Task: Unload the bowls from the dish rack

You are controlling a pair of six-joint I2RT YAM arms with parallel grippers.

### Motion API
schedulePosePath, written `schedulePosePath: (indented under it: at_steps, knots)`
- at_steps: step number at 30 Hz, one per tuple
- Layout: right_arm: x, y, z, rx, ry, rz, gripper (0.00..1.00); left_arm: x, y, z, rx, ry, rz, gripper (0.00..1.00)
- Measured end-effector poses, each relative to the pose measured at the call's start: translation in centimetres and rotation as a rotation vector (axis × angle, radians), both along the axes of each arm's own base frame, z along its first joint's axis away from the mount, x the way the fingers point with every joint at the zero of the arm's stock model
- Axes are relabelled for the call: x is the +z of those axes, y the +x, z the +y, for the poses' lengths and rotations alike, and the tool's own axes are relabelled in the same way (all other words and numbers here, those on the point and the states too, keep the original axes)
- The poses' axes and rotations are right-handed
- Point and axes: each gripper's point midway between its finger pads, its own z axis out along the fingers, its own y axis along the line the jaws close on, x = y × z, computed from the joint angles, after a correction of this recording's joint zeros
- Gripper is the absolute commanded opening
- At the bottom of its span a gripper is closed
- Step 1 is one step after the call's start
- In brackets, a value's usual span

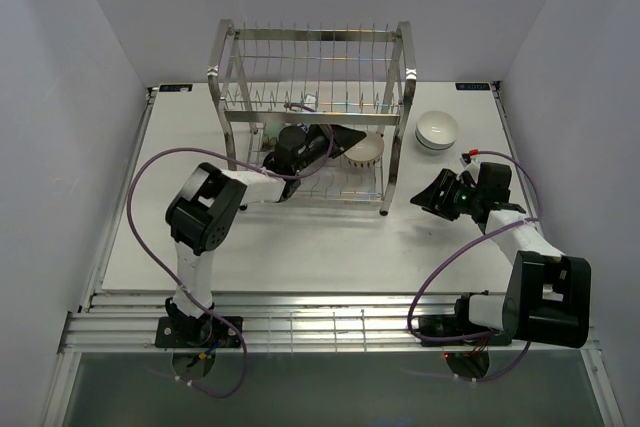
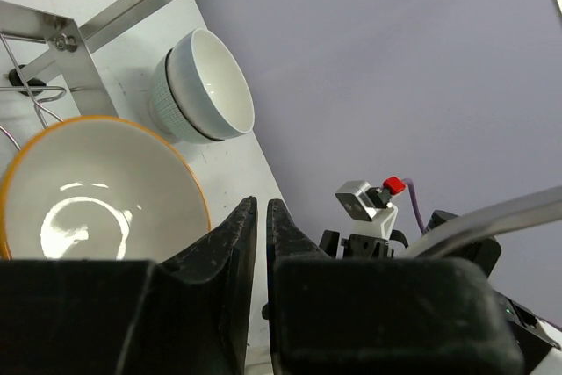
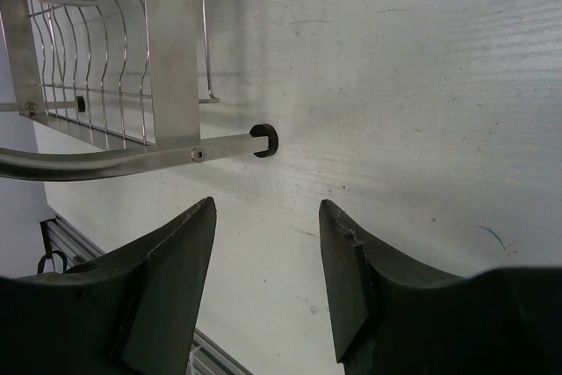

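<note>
Top external shows the right gripper nearest, just right of the dish rack, its jaws spread and empty. Beyond it the left gripper reaches into the rack's lower tier, fingers pressed almost together on nothing, beside an orange-rimmed bowl still inside. Farther, right of the rack, two stacked white bowls sit on the table. The task looks partly done, with at least one bowl left.

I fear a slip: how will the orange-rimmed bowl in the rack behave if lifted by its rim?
The orange-rimmed bowl looks glazed, with bright glare inside, so its rim is probably slippery. It seems stiff ceramic, likely rather heavy and breakable if knocked against the steel bars of the dish rack. Pinched at one edge, it may tilt.
</note>
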Motion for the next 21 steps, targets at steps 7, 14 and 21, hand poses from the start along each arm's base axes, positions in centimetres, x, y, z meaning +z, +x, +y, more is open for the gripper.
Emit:
schedulePosePath:
  at_steps: [7,14,21]
  knots:
    - [-0.1,0.0,-0.2,-0.007,-0.009,0.003,0.57,1.5,-1.7,1.1,-0.002,0.008,-0.039,0.22]
    - [-0.3,-0.1,-0.3,-0.011,-0.017,0.008,0.58,-1.1,-3.2,2.8,0.019,0.121,0.015,0.37]
    - [-0.3,0.0,-0.3,-0.011,-0.023,0.005,0.60,-1.2,-3.5,4.4,0.080,0.207,0.038,0.56]
